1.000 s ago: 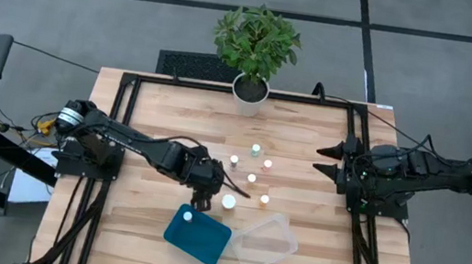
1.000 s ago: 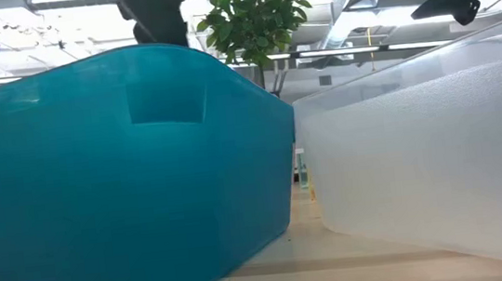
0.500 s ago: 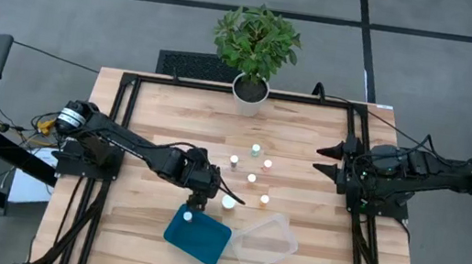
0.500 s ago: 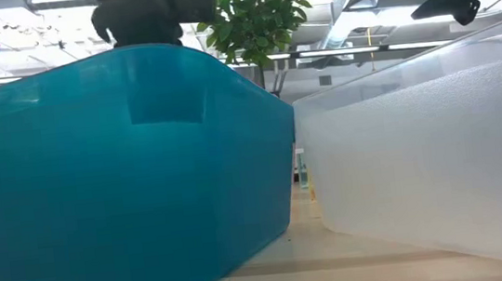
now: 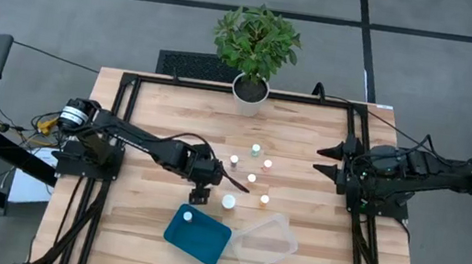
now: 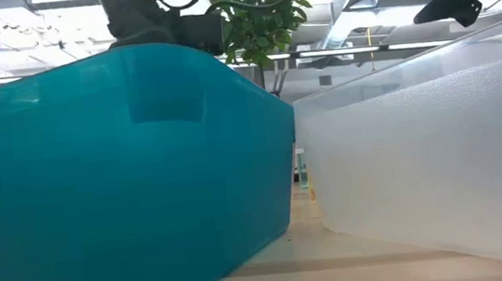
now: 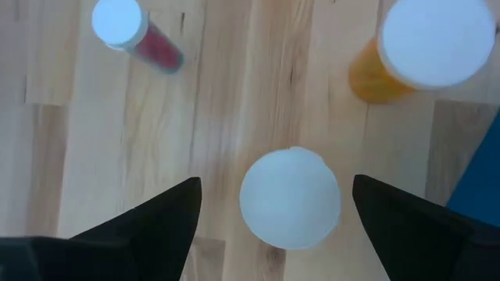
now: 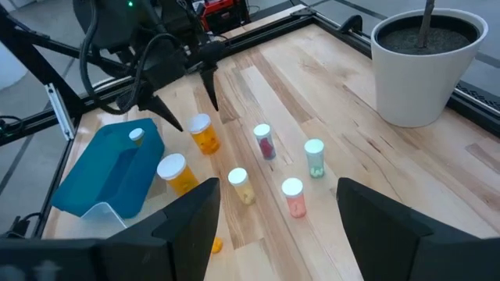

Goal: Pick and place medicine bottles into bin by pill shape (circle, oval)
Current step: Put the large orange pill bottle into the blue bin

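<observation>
My left gripper [image 5: 203,185] is open and points down over a small orange bottle [image 8: 203,134] with a white cap [image 7: 290,199]. The cap shows between the two fingers, with a gap on each side. A wide orange bottle [image 5: 229,201] and a red one [image 5: 234,160] stand close by, and several more small bottles [image 5: 252,179] stand upright farther right. One bottle [image 5: 188,217] lies in the blue bin [image 5: 202,238]. My right gripper [image 5: 328,161] is open and empty at the table's right side.
A clear bin [image 5: 268,245] lies beside the blue bin, near the front edge. A potted plant [image 5: 249,92] stands at the far edge. Black frame rails [image 5: 122,116] run along the table's sides. In the low view both bins [image 6: 124,173] fill the foreground.
My left gripper has moved from over the blue bin's far edge a little toward the table's far edge, and now stands over the small orange bottle. The bottle in the blue bin has stayed where it was.
</observation>
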